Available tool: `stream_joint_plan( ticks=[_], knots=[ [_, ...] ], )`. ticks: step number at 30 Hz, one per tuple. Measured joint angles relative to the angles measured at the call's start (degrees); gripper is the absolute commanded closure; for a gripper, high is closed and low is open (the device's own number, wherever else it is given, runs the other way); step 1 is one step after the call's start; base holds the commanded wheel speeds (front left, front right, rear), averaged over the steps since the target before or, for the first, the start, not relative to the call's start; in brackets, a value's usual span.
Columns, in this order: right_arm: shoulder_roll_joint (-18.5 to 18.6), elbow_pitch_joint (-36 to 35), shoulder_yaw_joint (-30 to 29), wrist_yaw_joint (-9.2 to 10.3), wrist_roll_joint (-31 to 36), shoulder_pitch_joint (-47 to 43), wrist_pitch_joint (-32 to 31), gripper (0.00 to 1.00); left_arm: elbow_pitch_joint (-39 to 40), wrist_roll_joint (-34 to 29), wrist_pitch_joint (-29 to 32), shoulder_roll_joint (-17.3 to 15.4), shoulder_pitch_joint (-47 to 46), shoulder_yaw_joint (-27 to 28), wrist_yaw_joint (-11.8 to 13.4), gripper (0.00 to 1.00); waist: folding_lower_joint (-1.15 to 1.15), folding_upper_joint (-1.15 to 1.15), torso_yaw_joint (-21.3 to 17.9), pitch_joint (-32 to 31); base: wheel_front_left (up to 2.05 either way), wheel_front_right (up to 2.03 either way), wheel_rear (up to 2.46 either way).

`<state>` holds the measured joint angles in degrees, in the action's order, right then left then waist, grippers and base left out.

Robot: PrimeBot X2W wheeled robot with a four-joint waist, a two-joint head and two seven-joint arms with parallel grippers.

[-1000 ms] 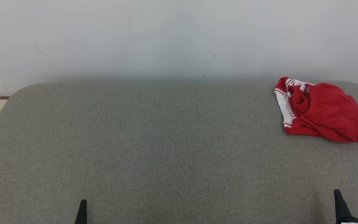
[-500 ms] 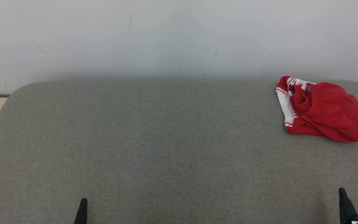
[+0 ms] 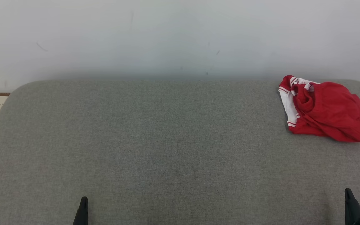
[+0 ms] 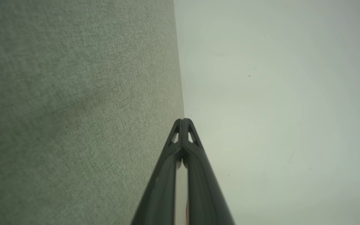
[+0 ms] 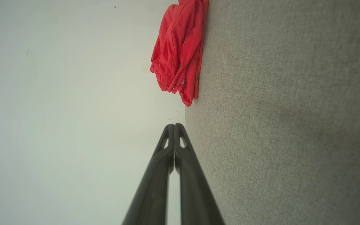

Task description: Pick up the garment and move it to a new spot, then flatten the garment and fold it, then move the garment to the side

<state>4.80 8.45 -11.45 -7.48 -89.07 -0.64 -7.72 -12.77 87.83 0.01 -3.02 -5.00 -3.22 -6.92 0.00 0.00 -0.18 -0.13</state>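
Garment (image 3: 327, 112): soft red cloth, matt.
Pad (image 3: 167, 140): grey woven fabric, rough-grained, matt.
Wall (image 3: 167, 37): smooth, matt.
My right gripper (image 5: 174, 125): dark matt plastic, as I see it.

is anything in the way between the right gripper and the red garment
Nothing visible does. Only bare grey surface lies between the shut right gripper and the crumpled red garment near the far right edge.

Bare indoor room: grey upholstered surface (image 3: 167, 140) against white wall (image 3: 167, 37).
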Motion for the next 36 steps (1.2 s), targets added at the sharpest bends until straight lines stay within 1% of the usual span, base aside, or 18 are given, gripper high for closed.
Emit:
stream_joint_plan(
  ticks=[13,36],
  knots=[
    [-0.2,-0.1,-1.7,0.0,-5.1,0.1,-1.9,1.0,-0.6,5.3,1.0,0.0,-0.9,0.0,-0.5,1.0,0.0,0.0,0.2,0.3,0.0,0.0,0.0],
    [-0.7,-0.1,-2.4,0.0,-5.3,0.2,-2.5,1.0,-0.7,5.5,1.2,0.1,-1.0,0.1,-0.6,1.0,0.0,0.0,0.2,0.3,0.0,0.0,0.0]
  ],
)
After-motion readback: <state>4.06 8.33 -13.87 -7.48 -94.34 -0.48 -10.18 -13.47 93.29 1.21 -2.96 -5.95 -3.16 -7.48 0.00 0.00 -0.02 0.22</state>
